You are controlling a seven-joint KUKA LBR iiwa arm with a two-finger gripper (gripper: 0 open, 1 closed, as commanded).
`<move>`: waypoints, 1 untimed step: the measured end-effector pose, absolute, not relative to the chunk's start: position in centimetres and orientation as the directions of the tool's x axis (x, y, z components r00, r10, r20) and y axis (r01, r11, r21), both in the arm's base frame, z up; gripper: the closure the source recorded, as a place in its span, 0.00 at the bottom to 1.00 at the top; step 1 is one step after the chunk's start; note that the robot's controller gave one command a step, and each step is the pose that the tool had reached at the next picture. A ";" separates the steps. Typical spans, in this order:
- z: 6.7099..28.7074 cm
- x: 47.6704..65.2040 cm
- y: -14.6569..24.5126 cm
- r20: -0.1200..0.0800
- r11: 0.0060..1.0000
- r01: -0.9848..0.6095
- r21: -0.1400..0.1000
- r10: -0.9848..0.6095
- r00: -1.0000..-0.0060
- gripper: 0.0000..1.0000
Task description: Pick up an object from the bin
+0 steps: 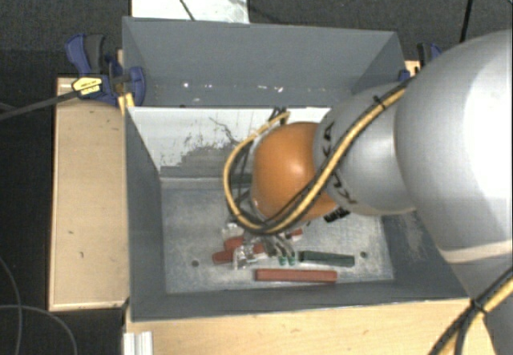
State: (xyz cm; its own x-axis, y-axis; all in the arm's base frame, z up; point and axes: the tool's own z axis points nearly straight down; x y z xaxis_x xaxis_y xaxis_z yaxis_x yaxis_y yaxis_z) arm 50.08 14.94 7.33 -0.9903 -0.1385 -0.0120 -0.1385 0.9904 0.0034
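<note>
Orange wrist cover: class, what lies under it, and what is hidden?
Below its lower edge: the gripper, a small red piece beside it, a dark green stick and a long red stick nearby. The floor directly under the cover is hidden.

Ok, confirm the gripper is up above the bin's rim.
No, the gripper is down near the bin floor, beside a small red piece and close to a long red-brown stick.
</note>
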 end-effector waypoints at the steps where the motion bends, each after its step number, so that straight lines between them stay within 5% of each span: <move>1: 7.3 50.1 14.9 -0.012 0.991 -0.136 0.004 -0.136 -0.991 1.00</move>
State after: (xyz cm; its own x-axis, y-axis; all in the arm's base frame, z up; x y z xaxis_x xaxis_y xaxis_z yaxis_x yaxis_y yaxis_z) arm 50.08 14.94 7.33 -0.9906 -0.1363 -0.0119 -0.1363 0.9907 0.0035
